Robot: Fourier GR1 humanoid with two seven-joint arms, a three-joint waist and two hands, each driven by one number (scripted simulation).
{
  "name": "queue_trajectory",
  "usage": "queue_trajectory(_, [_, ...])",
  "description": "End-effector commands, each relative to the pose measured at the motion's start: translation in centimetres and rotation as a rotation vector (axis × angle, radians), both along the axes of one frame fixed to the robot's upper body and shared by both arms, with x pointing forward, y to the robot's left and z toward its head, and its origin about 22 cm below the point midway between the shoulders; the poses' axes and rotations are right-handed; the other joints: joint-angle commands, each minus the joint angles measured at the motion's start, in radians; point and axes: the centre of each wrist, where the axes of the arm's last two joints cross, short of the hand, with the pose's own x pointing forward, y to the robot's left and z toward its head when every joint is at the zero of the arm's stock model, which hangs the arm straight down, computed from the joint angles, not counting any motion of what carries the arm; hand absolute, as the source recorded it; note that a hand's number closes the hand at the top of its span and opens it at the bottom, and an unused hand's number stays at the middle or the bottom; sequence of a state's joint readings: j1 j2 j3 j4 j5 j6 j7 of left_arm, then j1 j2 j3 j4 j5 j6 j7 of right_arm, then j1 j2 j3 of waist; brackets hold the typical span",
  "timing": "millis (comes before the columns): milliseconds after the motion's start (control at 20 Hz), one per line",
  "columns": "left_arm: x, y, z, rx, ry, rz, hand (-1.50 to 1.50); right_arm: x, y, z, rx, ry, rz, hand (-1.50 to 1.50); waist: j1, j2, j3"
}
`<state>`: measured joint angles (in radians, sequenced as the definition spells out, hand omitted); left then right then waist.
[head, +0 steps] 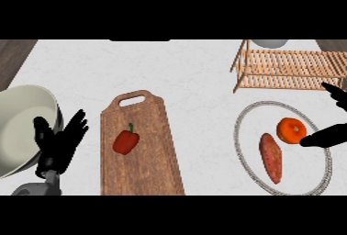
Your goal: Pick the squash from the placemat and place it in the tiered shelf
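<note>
You are looking at a kitchen counter [183,69]: a wooden cutting board [146,156] holds a red bell pepper [125,141], a cream bowl [20,124] sits left of the board, and a wooden tiered shelf [288,69] and a placemat [238,131] with a sweet potato [271,158] lie to its right.

Left hand [61,143] open, upright; right hand [327,137] spread.

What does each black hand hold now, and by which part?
Nothing is held. The right hand is open beside the round orange squash on the round grey-rimmed placemat; the left hand rests open at the left.
</note>
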<state>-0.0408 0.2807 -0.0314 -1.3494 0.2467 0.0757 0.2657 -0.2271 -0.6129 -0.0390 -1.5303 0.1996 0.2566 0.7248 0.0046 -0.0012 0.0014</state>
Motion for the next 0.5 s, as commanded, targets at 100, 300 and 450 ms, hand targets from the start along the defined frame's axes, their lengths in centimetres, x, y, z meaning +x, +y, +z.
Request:
queue_trajectory(100, [-0.8, 0.5, 0.7, 0.003, 0.01, 0.007, 0.0, -0.9, 1.6, -3.0, -0.036, 0.024, -0.035, -1.5, -0.002, 0.001, -0.001])
queue_trajectory(300, [0.0, -0.4, -1.3, -0.001, 0.023, 0.003, 0.0, -1.0, 2.5, -2.7, -0.081, 0.022, -0.058, -1.5, -0.005, 0.001, -0.002])
queue_trajectory(450, [-0.1, -1.4, 0.9, -0.009, 0.016, 0.007, 0.0, -0.9, 2.6, -4.3, -0.102, 0.046, -0.056, -1.5, -0.003, 0.001, -0.001])
